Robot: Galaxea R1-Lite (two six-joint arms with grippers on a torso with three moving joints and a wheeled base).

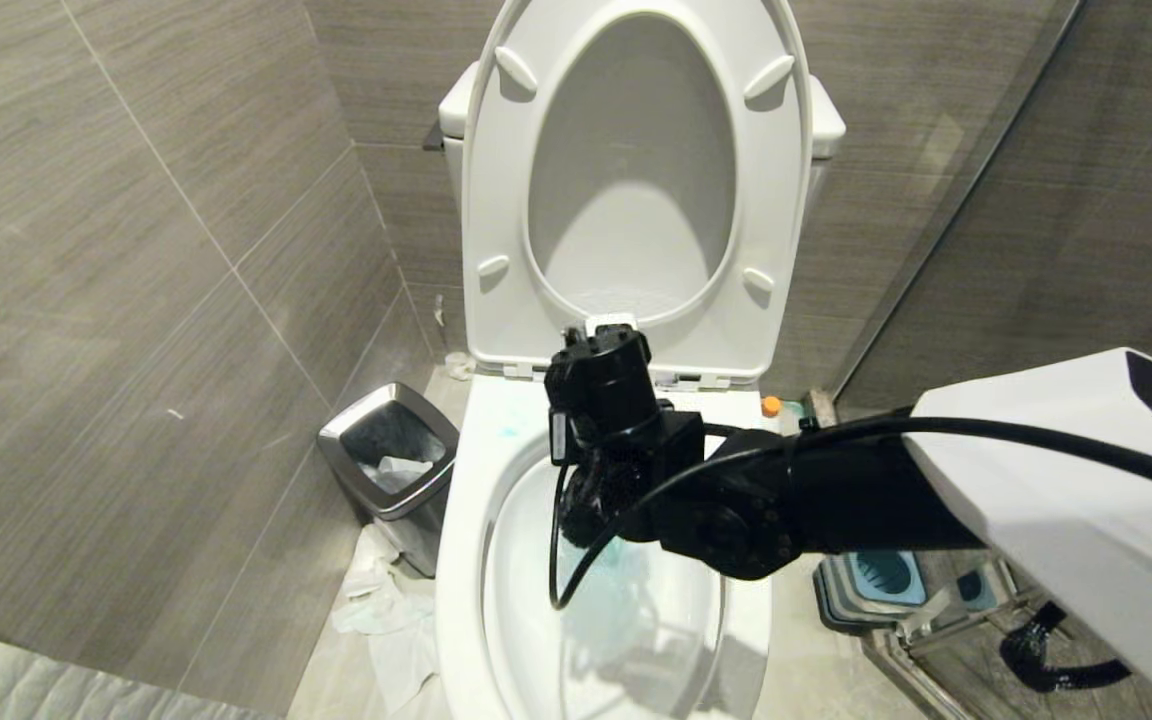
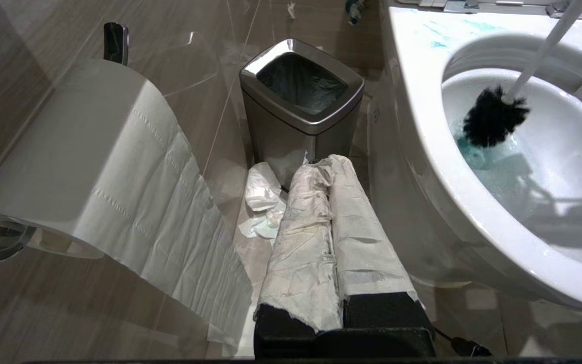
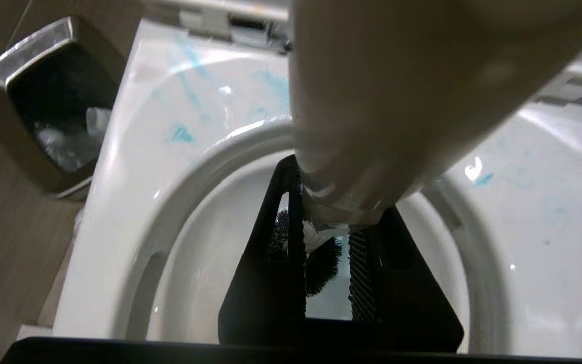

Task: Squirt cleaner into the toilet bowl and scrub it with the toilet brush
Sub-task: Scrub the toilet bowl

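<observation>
The toilet brush (image 2: 493,119) stands head-down in the toilet bowl (image 2: 422,151), its dark bristles at the turquoise cleaner (image 2: 478,156) pooled low in the basin, so scrubbing looks underway. The right gripper (image 3: 329,222) clamps the handle's top, above the basin, letting the shaft slant inward. Blue smears mark the rim. The basin gives sweeping room; the raised seat (image 1: 496,200) stands close behind. The bin (image 2: 301,96) sits just beside the bowl. The left gripper (image 2: 331,222), closed and empty, hangs near the toilet-paper roll.
</observation>
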